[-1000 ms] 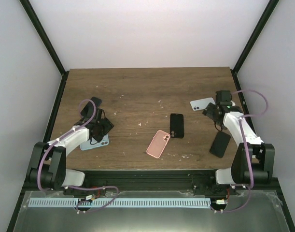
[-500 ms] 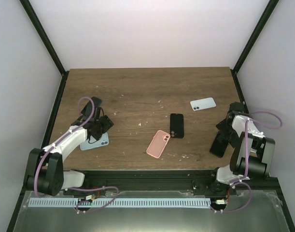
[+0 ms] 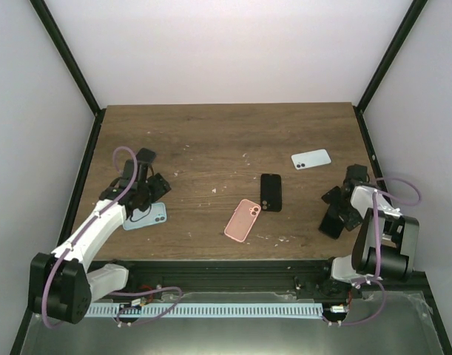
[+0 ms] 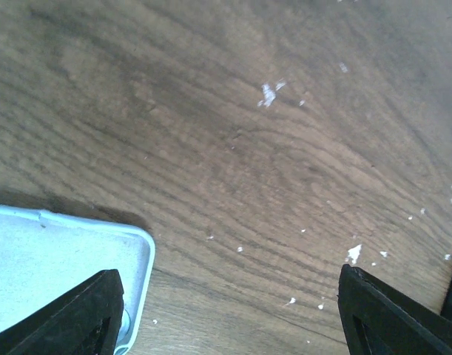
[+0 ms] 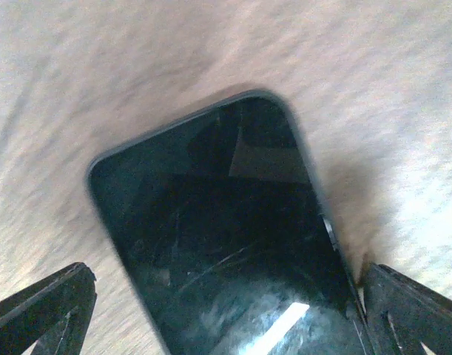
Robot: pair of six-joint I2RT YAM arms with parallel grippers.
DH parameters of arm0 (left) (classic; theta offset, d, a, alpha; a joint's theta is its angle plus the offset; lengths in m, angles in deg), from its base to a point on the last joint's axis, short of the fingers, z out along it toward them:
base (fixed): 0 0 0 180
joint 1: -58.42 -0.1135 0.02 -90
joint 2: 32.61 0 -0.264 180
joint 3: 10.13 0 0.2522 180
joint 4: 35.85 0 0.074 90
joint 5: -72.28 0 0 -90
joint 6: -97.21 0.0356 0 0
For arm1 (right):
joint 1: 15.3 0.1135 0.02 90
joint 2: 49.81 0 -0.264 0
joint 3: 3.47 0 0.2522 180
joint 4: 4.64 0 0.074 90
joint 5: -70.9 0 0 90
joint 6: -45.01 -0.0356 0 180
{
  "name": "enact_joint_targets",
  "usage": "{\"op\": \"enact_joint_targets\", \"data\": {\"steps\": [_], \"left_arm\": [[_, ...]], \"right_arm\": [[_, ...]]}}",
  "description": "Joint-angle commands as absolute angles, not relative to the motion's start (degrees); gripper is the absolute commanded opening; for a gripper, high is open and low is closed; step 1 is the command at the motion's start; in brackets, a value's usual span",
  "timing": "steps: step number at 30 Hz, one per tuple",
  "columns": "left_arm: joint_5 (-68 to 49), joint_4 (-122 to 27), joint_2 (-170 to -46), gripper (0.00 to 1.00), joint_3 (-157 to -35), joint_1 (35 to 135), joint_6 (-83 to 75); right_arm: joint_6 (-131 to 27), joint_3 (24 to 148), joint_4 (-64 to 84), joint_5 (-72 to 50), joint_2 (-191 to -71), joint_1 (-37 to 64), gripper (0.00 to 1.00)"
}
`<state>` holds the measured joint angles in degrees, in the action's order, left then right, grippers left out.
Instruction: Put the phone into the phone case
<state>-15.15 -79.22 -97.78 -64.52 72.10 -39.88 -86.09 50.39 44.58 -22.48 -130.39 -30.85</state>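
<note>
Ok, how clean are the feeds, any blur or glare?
Right wrist view: table blurred and washed out, a glare streak on the black phone. Left wrist view: sharp grain, light blue case casting a shadow. Top view: even, sharp.

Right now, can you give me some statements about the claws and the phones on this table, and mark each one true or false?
1. The right claw is open above a black phone. True.
2. The left claw holds the light blue case. False: it is open and empty; the case lies on the table by it.
3. The pink item lies between the two arms. True.
4. The light blue phone lies on top of the pink item. False: they lie apart.
</note>
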Motion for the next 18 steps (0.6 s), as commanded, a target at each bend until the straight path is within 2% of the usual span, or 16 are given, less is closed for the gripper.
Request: {"op": "enact_joint_targets", "data": {"steps": [1, 8, 14, 18], "left_arm": [[-16.4, -80.5, -94.7, 0.81, -67.4, 72.4, -36.2], [-10.9, -79.0, -91.5, 0.81, -67.0, 72.6, -32.6], [-1.9, -75.9, -91.0, 0.81, -66.0, 73.5, -30.2], [-0.1, -73.8, -92.3, 0.81, -66.5, 75.9, -28.5]], "right_arm": [[-82.6, 50.6, 40.2, -17.9, -127.6, -25.5, 1.00], [-77.8, 50.9, 35.5, -10.0, -127.0, -20.6, 0.95], [-83.2, 55.7, 44.2, -20.7, -129.4, -19.8, 0.95], [-89.9, 59.6, 51.8, -24.9, -132.3, -19.8, 0.93]]}}
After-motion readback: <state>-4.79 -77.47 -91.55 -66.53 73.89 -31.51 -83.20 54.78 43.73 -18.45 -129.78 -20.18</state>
